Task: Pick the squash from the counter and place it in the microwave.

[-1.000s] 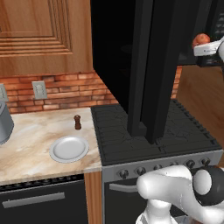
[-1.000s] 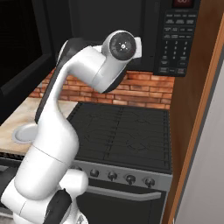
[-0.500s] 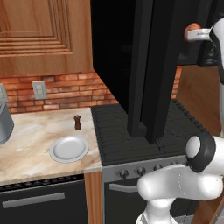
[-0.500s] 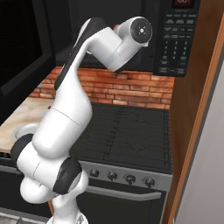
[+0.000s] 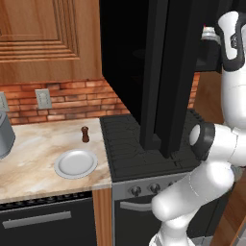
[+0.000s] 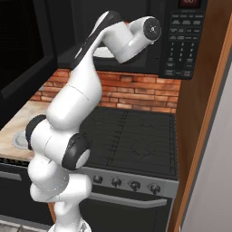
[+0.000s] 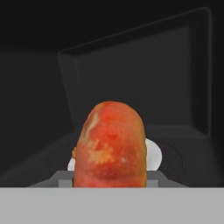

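Note:
The squash [image 7: 109, 144], an orange-red lump, sits upright in the middle of the hand view. My gripper [image 7: 109, 178] is shut on it, and the squash hides the fingertips. Behind it lies the dark inside of the microwave [image 7: 131, 74], with a white turntable plate [image 7: 154, 156] on its floor. In the left base view my arm's hand end [image 5: 211, 39] reaches in behind the open microwave door [image 5: 168, 72]. The right base view has the forearm [image 6: 122, 38] stretching into the microwave opening beside the button panel [image 6: 181, 41]. The marble counter [image 5: 29, 161] lies at the lower left.
On the counter stand a grey plate [image 5: 76, 163], a small dark pepper mill [image 5: 85, 134] and a grey pot [image 5: 5, 137] at the left edge. The black stove [image 6: 131, 136] lies below the microwave. The open door hangs over the stove's left half. A wooden wall [image 6: 204, 99] closes the right side.
The arm has risen and stretched forward, carrying the squash from outside the microwave's right front into its opening. The grip has stayed shut.

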